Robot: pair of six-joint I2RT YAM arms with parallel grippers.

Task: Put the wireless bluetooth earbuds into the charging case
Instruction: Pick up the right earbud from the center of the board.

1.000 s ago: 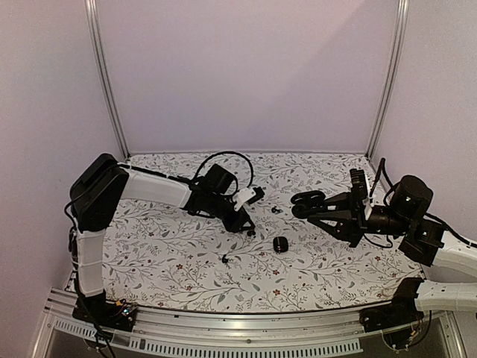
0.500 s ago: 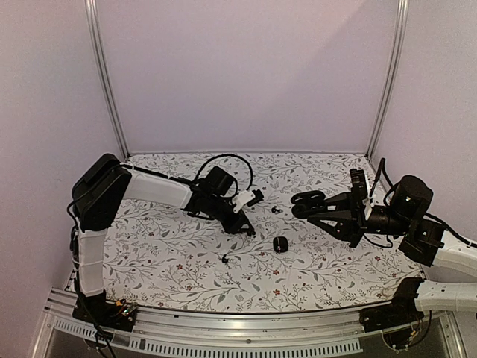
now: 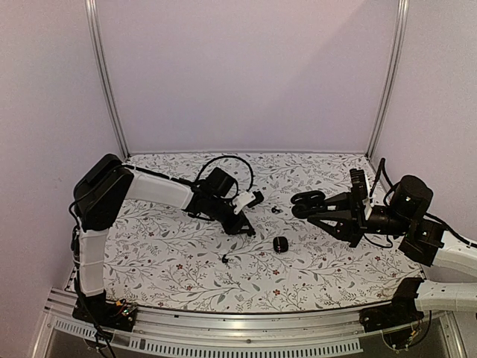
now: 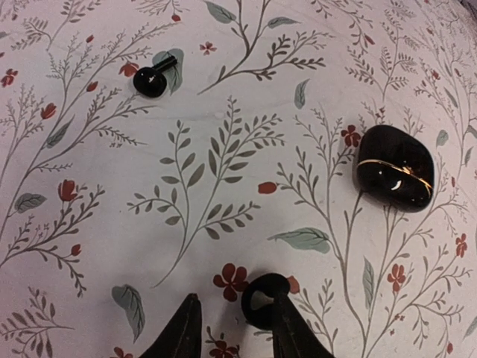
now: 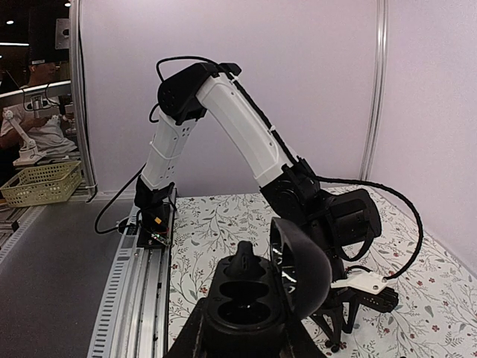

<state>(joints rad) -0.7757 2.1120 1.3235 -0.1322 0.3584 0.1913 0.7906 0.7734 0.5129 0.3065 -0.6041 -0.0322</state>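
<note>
The left gripper (image 4: pixel 232 312) stands low over the white, flower-printed table cover (image 4: pixel 82 224) with its two fingers partly apart. A tiny black plastic earbud with a short stem (image 4: pixel 261 300) lies on the cover between the fingertips. It touches the finger on the right of the wrist view, and a bare gap parts it from the other, so nothing is clamped. A second tiny black earbud (image 4: pixel 153 79) lies well ahead of the fingers to the left. A closed, glossy black pebble-shaped case with a thin gold seam (image 4: pixel 393 168) lies ahead to the right, apart from both earbuds.

The right gripper (image 5: pixel 242 341) is closed on an open, glossy black plastic charging case (image 5: pixel 242 302). It holds the case clear of the table, well apart from the left gripper, with the hinged lid (image 5: pixel 304 270) swung up to one side. Two round wells face upward in the case.

A small black nub (image 5: pixel 244 257) rises behind the wells, and I cannot tell what it is. Both wrist views cut the fingers off at the lower edge. In the left one, the near finger hides part of the earbud. From above, that earbud shows at the left gripper's fingertips. A dark speck (image 3: pixel 276 209) on the cover between the two grippers is too small to name.
</note>
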